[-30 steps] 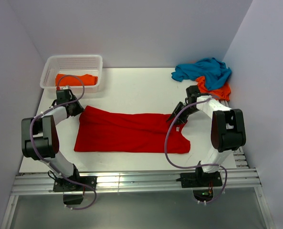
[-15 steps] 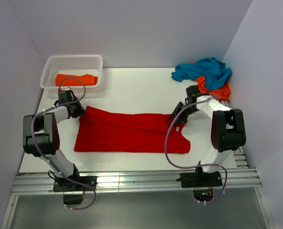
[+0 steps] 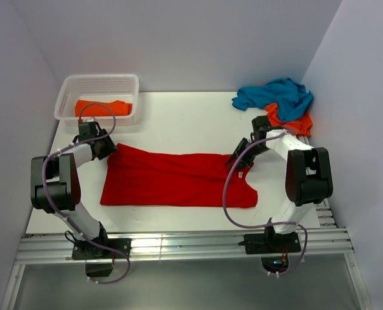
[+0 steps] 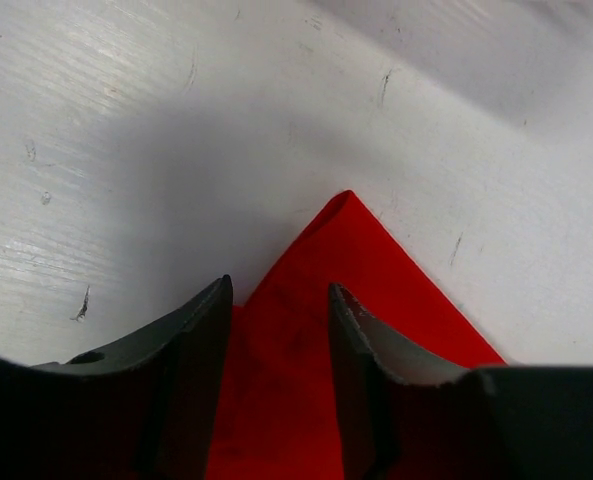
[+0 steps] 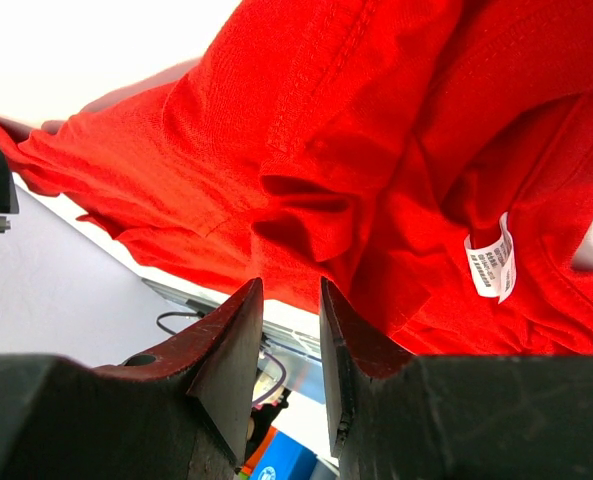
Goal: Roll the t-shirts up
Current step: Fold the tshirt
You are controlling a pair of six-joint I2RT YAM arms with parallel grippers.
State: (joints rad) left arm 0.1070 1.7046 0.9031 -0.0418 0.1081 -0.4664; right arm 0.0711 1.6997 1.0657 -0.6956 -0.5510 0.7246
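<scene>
A bright red t-shirt (image 3: 178, 177) lies spread flat across the middle of the table. My left gripper (image 3: 106, 147) sits at its far left corner. In the left wrist view that gripper (image 4: 279, 285) is open, and the red corner (image 4: 356, 260) rests on the table between the fingers. My right gripper (image 3: 236, 158) is at the shirt's right end. Its jaws (image 5: 291, 283) stand narrowly apart, empty, just above a puckered fold of the red cloth (image 5: 326, 120). A white label (image 5: 491, 270) shows nearby.
A white lattice basket (image 3: 101, 79) at the back left holds an orange t-shirt (image 3: 104, 106). At the back right a teal blue t-shirt (image 3: 275, 93) lies heaped on another orange t-shirt (image 3: 291, 121). Metal rails run along the table's near edge.
My left gripper's jaws have spread apart around the red corner. The right arm and the shirt have stayed put.
</scene>
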